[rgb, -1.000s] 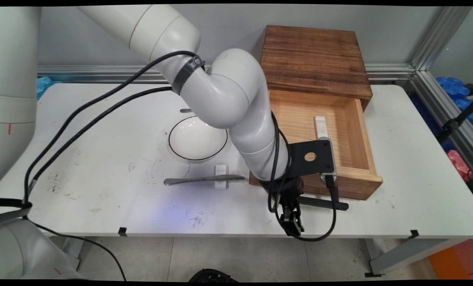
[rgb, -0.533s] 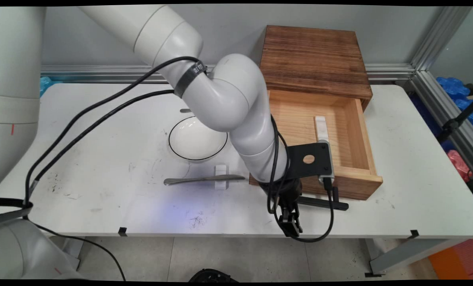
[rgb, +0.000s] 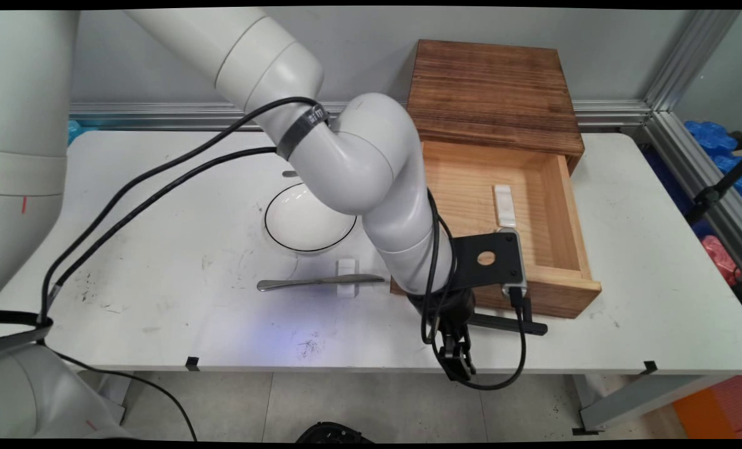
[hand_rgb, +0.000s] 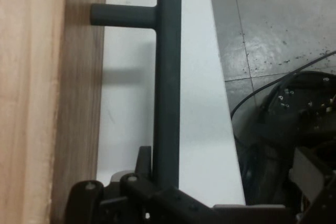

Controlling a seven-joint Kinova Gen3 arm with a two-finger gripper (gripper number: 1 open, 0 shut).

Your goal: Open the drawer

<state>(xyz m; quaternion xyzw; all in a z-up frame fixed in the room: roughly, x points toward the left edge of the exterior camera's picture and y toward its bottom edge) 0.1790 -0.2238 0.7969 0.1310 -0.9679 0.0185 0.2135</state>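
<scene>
The main view takes in the whole white counter (rgb: 159, 249): a dark wooden box (rgb: 492, 93) at the far right with its pale wooden drawer (rgb: 570, 206) pulled out toward the near edge, a small white oblong block (rgb: 504, 204) lying inside the drawer, a white bowl with a thin black rim (rgb: 305, 221) left of it, and a metal butter knife (rgb: 312, 282) resting across a small white block (rgb: 346, 277) nearer the front. The hand view shows none of these; it shows only the drawer's front board (hand_rgb: 79, 103), the black bar handle (hand_rgb: 167, 77) standing off it on a short post, the counter edge and the grey floor beyond. Compared with a second ago, the drawer sits slightly farther out toward the near edge, and the arm has shifted with it. The black two-finger end effector (rgb: 458, 355) sits at the handle's left end, open around the bar, which passes between its fingers (hand_rgb: 131, 182) in the hand view.
</scene>
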